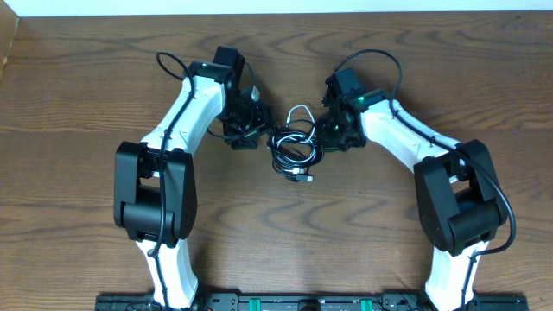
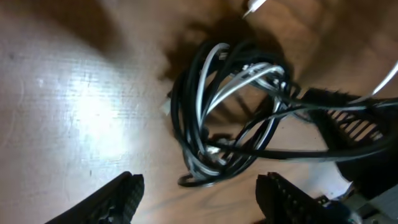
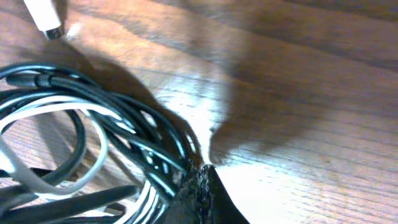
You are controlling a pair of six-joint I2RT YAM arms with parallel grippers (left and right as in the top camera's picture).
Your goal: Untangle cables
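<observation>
Two sets: L jaws wide, cables (image 2: 189, 118) just ahead btwn them; R jaws shut beside their edge.

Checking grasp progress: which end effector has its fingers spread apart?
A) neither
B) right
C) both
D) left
D: the left end effector has its fingers apart, facing the tangle of thin black and white cables; the right end effector is shut.
</observation>
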